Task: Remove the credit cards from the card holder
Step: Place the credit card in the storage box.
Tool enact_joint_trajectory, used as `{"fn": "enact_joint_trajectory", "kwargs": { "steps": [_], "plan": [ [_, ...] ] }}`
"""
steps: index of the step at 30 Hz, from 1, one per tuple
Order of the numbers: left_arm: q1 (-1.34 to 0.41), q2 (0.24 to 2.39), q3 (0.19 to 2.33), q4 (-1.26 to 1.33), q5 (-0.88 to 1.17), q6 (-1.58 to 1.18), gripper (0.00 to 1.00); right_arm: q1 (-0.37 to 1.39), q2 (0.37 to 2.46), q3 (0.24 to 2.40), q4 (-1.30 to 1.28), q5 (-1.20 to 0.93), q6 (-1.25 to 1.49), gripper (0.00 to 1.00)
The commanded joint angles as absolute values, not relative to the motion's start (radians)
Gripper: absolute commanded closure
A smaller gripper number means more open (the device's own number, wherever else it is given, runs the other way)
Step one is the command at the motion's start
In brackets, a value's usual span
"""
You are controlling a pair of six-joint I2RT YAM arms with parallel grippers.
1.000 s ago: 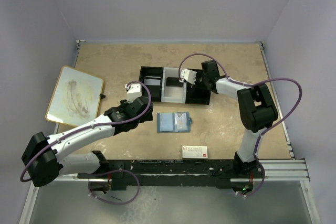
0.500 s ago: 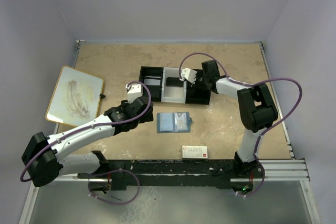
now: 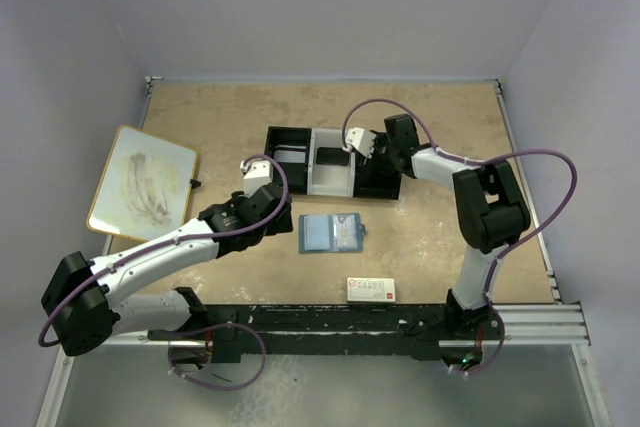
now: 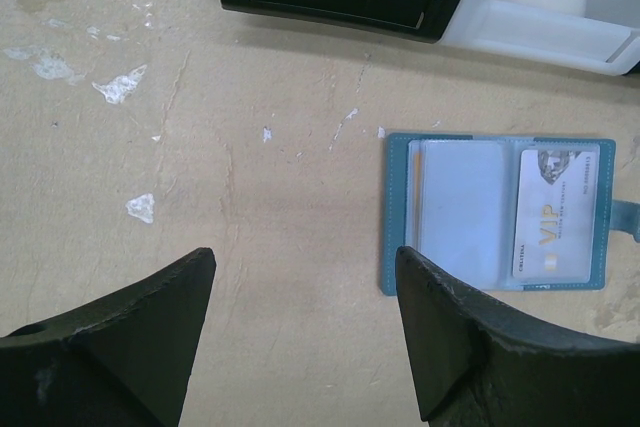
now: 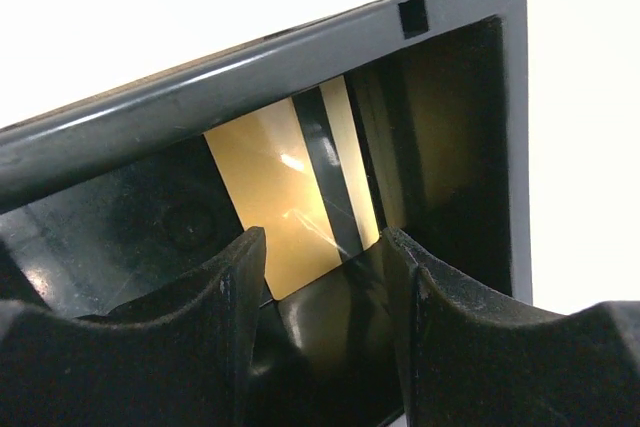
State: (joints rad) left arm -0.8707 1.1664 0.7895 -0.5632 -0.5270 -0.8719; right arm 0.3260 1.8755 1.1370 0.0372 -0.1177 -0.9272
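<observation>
The blue card holder [image 3: 332, 232] lies open on the table. In the left wrist view [image 4: 500, 212] its right pocket holds a pale grey-white card [image 4: 555, 209] with "VIP" print. My left gripper [image 4: 305, 277] is open and empty, just left of the holder [image 3: 270, 215]. My right gripper [image 5: 325, 267] is open over the right black compartment of the tray [image 3: 385, 187]. A gold-yellow card [image 5: 290, 197] with a dark stripe lies in that compartment, below and between the fingers, and is not gripped.
The black-and-white compartment tray [image 4: 540, 32] stands behind the holder. A white box with red print [image 3: 371, 289] lies near the front edge. A whiteboard [image 3: 142, 182] lies at the left. Walls close in the table on three sides.
My right gripper has opened wider in place over the tray. The left arm and the card holder have not moved.
</observation>
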Motion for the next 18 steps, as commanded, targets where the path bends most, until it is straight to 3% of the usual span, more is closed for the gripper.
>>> {"fn": "enact_joint_trajectory", "kwargs": {
  "steps": [1, 7, 11, 16, 18],
  "plan": [
    [-0.864, 1.161, 0.799, -0.532, -0.517, -0.873, 0.29, 0.318, 1.760, 1.151, 0.065, -0.141, -0.880, 0.47],
    [-0.864, 1.203, 0.820, -0.499, -0.490, -0.849, 0.29, 0.318, 1.553, 1.084, 0.225, -0.165, -0.657, 0.45],
    [-0.861, 1.253, 0.848, -0.459, -0.467, -0.813, 0.29, 0.318, 1.416, 1.007, 0.282, -0.140, -0.215, 0.43],
    [-0.852, 1.325, 0.882, -0.376, -0.383, -0.758, 0.29, 0.318, 1.372, 0.944, 0.032, -0.273, 0.359, 0.43],
    [-0.846, 1.354, 0.890, -0.331, -0.348, -0.730, 0.29, 0.327, 1.364, 0.863, 0.045, -0.322, 0.496, 0.43]
  ]
}}
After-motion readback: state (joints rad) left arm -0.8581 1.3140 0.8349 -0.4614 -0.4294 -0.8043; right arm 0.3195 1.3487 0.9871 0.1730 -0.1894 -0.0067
